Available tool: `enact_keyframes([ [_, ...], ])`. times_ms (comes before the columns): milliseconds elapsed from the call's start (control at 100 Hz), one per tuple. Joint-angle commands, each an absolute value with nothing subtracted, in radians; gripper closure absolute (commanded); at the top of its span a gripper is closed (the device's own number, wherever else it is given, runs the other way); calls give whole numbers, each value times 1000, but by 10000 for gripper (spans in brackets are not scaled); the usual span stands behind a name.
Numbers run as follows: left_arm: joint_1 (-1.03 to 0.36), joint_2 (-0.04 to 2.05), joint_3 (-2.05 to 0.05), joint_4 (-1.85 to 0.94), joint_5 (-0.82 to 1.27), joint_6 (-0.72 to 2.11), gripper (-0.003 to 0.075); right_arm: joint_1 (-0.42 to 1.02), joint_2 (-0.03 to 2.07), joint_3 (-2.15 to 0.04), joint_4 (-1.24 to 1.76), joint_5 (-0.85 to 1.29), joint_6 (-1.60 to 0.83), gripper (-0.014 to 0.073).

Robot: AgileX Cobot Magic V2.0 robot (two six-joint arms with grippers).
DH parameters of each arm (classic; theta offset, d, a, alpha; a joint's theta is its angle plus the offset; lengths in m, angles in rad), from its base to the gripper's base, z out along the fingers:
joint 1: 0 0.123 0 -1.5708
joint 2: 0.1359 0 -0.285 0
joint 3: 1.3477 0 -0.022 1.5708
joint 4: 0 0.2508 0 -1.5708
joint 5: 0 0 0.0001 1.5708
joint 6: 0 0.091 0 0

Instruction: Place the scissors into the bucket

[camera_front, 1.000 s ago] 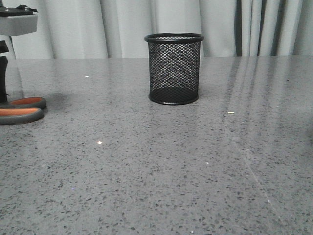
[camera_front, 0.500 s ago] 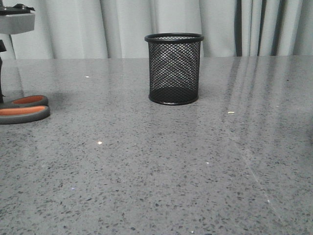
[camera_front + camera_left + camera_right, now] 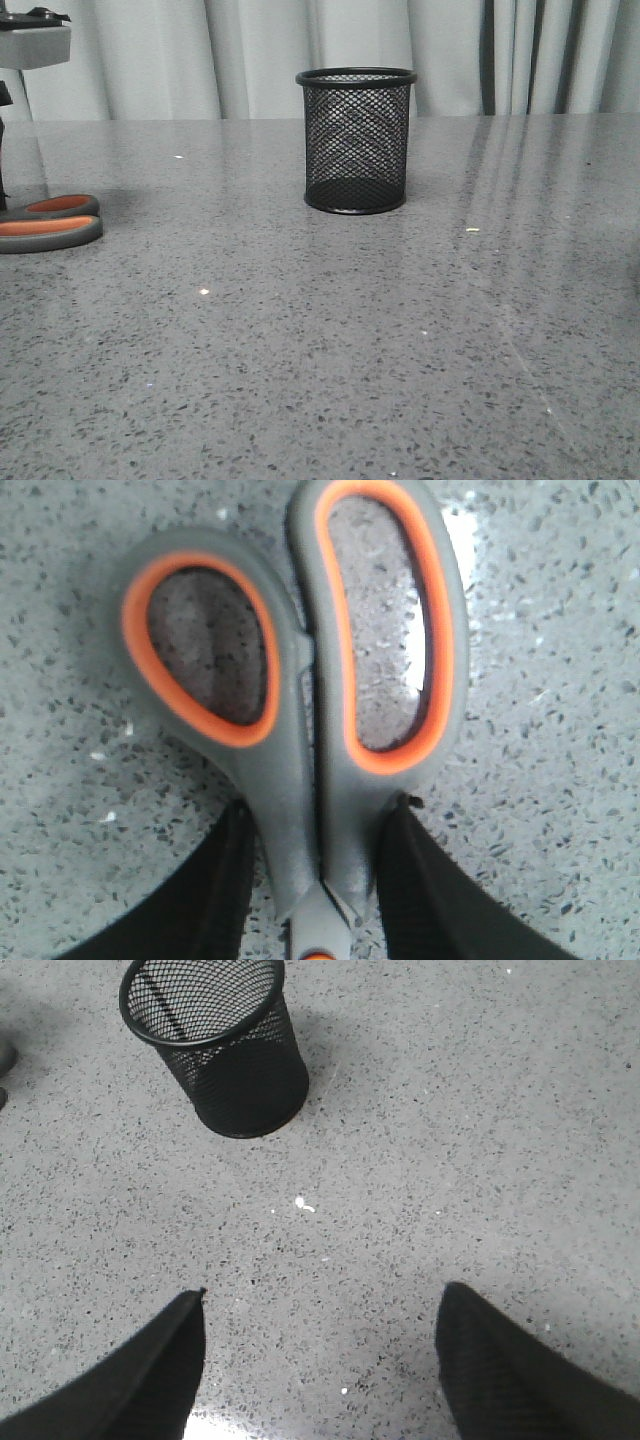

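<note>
Scissors lie flat on the grey speckled table, at its far left edge in the front view, where only the two handle loops show. Handles are dark grey with orange lining inside each loop; one loop is longer and narrower, the other shorter and rounder. Loops sit side by side, touching along the shanks. Blades are out of sight except for their base, at the bottom edge of the left wrist view.

Left gripper: its two black fingers stand on either side of the handle shanks just below the loops, close against them. The pads are pressing the shanks.

Bucket stands upright near the middle of the table, towards the back, well apart from the scissors. It is a black wire-mesh cylinder with a solid rim and solid base ring.

Right gripper: fingers spread wide, nothing between them, above bare table near the bucket.
</note>
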State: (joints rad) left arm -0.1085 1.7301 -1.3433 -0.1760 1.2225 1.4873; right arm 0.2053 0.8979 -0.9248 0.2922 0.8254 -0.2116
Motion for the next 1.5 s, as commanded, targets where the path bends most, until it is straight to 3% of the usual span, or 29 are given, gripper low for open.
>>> enact_keyframes([
  [0, -107, 1702, -1363, -208, 1276, 1485, 650, 205, 895, -960, 300, 778, -221, 148],
  [100, -107, 1702, -1363, -208, 1276, 1485, 678, 205, 895, -960, 300, 778, -221, 148],
  [1100, -109, 1470, -1568, -298, 1276, 1449, 677, 205, 895, -960, 329, 721, -221, 148],
  [1490, -187, 1389, -1690, -453, 1276, 1415, 677, 205, 895, -960, 780, 622, -469, 148],
])
